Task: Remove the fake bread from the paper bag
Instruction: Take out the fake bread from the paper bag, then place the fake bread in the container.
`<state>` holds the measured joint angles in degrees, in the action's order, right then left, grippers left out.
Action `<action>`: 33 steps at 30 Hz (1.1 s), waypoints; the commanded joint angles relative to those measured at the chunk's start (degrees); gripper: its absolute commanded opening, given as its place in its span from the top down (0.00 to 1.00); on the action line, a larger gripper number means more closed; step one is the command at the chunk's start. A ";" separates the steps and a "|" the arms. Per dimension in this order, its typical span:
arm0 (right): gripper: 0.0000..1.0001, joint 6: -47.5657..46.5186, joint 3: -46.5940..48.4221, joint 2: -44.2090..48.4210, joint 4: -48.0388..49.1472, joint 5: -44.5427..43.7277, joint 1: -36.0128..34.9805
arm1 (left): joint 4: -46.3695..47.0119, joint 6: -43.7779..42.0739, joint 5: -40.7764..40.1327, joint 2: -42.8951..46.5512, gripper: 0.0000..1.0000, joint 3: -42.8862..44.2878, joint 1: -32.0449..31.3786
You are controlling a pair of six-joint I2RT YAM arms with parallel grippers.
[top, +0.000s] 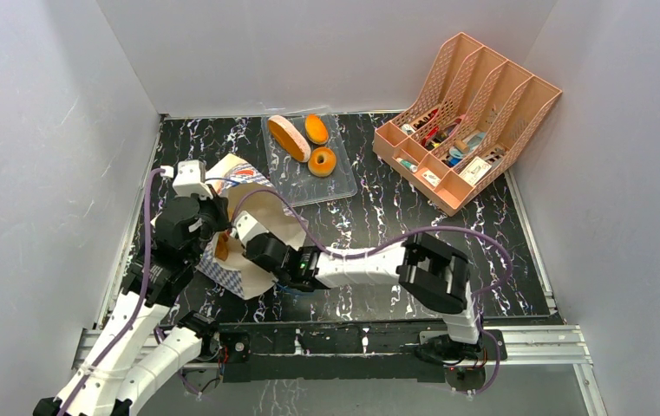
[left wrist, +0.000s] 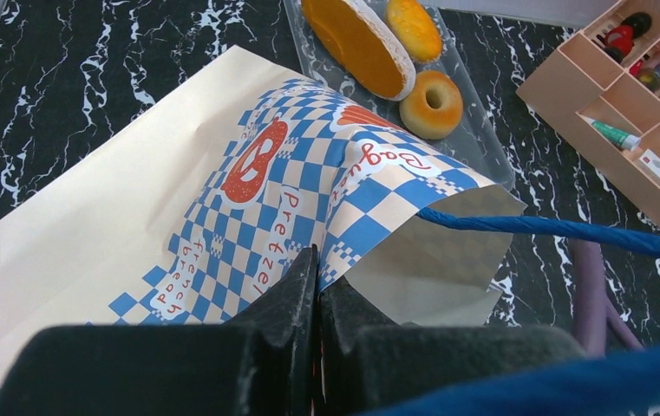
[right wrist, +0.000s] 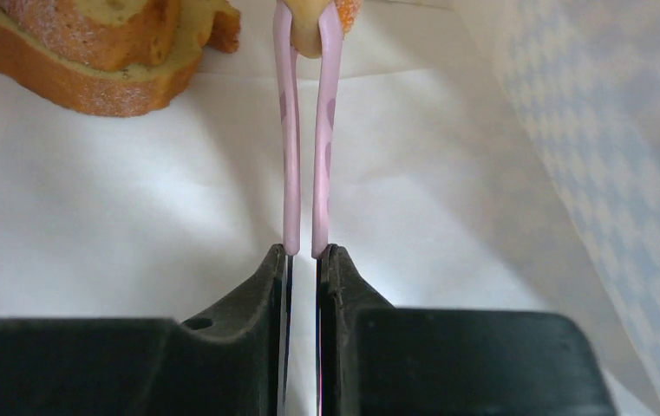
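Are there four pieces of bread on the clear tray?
No, the clear tray holds only three: a long loaf, a small bun and a ring donut.

A black table (top: 378, 225) veined with white sits between plain white walls (top: 49, 130); at its far side lies a clear plastic tray (top: 341, 189); to the right of the tray, apart from it, stands a pink lattice file organizer (top: 437, 80), set at an angle to the table's edges; its compartments hold small items (top: 447, 149), most too small to tell; pink tongs (right wrist: 290, 147) show two slim arms, nearly together.
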<state>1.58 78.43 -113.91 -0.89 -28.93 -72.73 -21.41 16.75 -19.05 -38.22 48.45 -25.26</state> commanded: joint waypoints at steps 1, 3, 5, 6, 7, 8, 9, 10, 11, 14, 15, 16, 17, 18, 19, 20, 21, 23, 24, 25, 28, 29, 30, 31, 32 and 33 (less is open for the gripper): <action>1.00 0.69 -0.92 6.85 3.87 -0.60 -0.04 | 0.53 1.89 -5.39 -0.89 1.00 1.81 -0.17; 1.00 0.97 -1.58 8.13 3.21 -0.80 -0.20 | 0.73 2.05 -6.08 -1.30 1.00 1.75 -0.15; 1.00 1.25 -2.57 9.72 2.41 -1.09 -0.50 | 0.80 2.22 -7.06 -1.42 1.00 1.75 -0.14; 1.00 1.53 -3.23 10.86 2.04 -1.37 -0.63 | 0.96 2.23 -7.47 -1.42 1.00 1.76 -0.17; 1.00 1.77 -4.03 11.99 1.79 -1.60 -0.78 | 1.12 2.11 -7.78 -1.42 1.00 1.67 -0.15; 1.00 2.24 -4.94 13.33 1.32 -1.90 -0.87 | 1.33 2.02 -8.10 -1.54 1.00 1.70 -0.15; 1.00 2.76 -5.94 15.35 0.72 -2.22 -0.92 | 1.36 1.91 -8.59 -1.84 1.00 1.58 -0.14; 1.00 3.28 -7.06 17.15 0.44 -2.40 -0.92 | 1.33 1.88 -9.69 -2.12 1.00 1.64 -0.14; 1.00 3.71 -8.33 19.02 0.26 -2.42 -0.92 | 1.21 2.00 -10.64 -2.53 1.00 1.65 -0.14; 1.00 4.98 -11.47 24.50 -0.86 -2.81 -1.01 | 1.31 2.18 -13.23 -3.82 1.00 1.70 -0.15; 1.00 5.34 -12.33 26.18 -1.34 -3.04 -1.02 | 1.36 2.41 -14.23 -4.19 1.00 1.73 -0.14; 1.00 5.77 -13.26 27.93 -1.73 -3.37 -1.09 | 1.30 2.69 -15.27 -4.68 1.00 1.88 -0.14; 1.00 6.06 -14.09 29.53 -1.94 -3.71 -1.09 | 1.13 2.90 -16.33 -5.16 1.00 2.05 -0.17; 1.00 6.25 -14.83 31.08 -2.35 -4.14 -1.10 | 1.00 2.93 -17.28 -5.70 1.00 2.23 -0.15; 1.00 6.56 -15.41 32.43 -2.97 -4.87 -1.10 | 0.87 2.93 -18.21 -6.37 1.00 2.45 -0.15; 1.00 6.80 -16.12 34.28 -3.51 -5.50 -1.10 | 0.68 2.93 -19.16 -7.03 1.00 2.66 -0.14; 1.00 6.97 -16.66 35.61 -3.96 -6.17 -1.06 | 0.60 2.86 -19.91 -7.63 1.00 2.90 -0.14; 1.00 7.38 -17.43 37.99 -4.65 -7.13 -1.08 | 0.70 2.85 -21.10 -8.67 1.00 3.18 -0.14; 1.00 7.51 -17.71 38.99 -4.98 -8.08 -1.06 | 0.80 2.85 -21.49 -9.05 1.00 3.22 -0.14; 1.00 7.61 -17.97 39.75 -5.26 -9.25 -1.04 | 0.91 2.91 -21.75 -9.44 1.00 3.23 -0.14; 1.00 7.45 -17.85 40.76 -6.25 -13.39 -0.70 | 0.97 3.09 -22.33 -10.55 1.00 3.54 -0.07; 1.00 7.46 -17.59 40.70 -6.58 -14.13 -0.22 | 0.87 3.15 -22.43 -10.80 1.00 3.68 -0.06; 1.00 7.47 -17.41 40.57 -6.88 -14.56 0.43 | 0.73 3.19 -22.62 -11.08 1.00 3.88 -0.06; 1.00 7.42 -17.25 40.38 -6.98 -14.66 1.30 | 0.53 3.21 -22.71 -11.28 1.00 4.01 -0.06; 1.00 7.53 -17.14 40.14 -7.02 -14.71 2.15 | 0.35 3.12 -22.78 -11.35 1.00 4.12 -0.06; 1.00 7.54 -17.02 39.88 -6.86 -14.63 3.22 | 0.25 2.99 -23.05 -11.33 1.00 4.11 -0.06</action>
<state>8.32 60.20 -74.63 -9.26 -39.44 -72.69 -19.33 19.55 -39.13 -49.30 50.39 -25.39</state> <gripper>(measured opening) 0.101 0.008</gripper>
